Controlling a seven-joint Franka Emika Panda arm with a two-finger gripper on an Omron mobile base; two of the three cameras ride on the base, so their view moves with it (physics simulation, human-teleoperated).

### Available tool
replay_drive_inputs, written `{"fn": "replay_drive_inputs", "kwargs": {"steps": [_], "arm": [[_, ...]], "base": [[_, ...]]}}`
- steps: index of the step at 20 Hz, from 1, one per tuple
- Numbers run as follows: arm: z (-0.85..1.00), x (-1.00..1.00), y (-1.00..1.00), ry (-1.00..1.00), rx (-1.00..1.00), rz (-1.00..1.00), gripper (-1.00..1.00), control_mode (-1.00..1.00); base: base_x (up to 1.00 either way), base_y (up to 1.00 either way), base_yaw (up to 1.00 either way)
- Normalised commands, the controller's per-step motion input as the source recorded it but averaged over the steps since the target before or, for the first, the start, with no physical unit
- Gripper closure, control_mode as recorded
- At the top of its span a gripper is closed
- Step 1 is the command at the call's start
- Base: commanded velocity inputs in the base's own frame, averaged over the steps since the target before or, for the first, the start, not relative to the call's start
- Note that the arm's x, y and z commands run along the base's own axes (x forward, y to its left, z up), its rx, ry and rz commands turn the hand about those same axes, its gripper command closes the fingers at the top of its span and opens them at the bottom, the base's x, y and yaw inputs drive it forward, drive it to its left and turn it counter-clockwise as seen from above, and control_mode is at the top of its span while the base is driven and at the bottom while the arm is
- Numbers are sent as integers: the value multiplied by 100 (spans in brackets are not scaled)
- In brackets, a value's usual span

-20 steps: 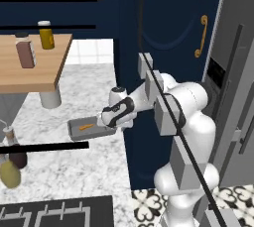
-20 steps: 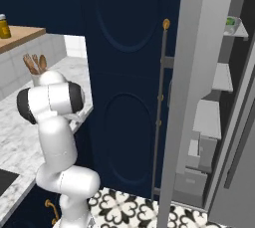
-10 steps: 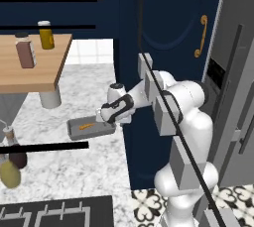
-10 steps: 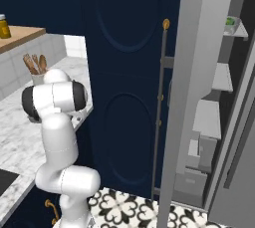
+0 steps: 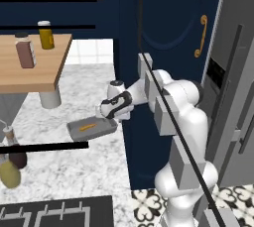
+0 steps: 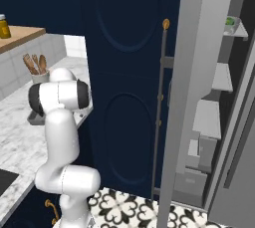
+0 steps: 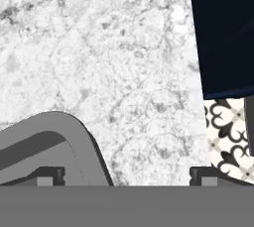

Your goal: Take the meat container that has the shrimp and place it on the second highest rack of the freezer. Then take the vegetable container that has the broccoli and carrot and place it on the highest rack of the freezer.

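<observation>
Hand [image 5: 110, 114] is spread wide, holding nothing, at the right end of the grey tray [image 5: 92, 128] with the shrimp [image 5: 88, 127]. Tray sits on the marble table [image 5: 64, 161] near its edge. Risk: fingers straddle only the tray's corner, so closing could skid it off the edge.

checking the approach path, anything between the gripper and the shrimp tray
Nothing: in the left base view the open gripper hangs right at the grey tray holding the shrimp, no object between.

Home kitchen: white-grey marble counter [image 5: 74, 156], navy cabinets with gold handle [image 5: 201, 36], black stove grate [image 5: 54, 213], open light grey freezer [image 6: 219, 117], patterned floor tiles [image 6: 124, 207].
</observation>
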Motion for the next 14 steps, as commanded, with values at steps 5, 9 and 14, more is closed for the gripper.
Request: {"fn": "replay_drive_inputs", "kwargs": {"steps": [5, 9, 14], "arm": [[-16, -1, 0, 3, 0, 0, 100, -100], [0, -63, 0, 0, 2, 0, 100, -100], [0, -87, 0, 0, 7, -13, 100, -100]], "base": [[0, 0, 0], [0, 0, 0], [0, 0, 0]]}}
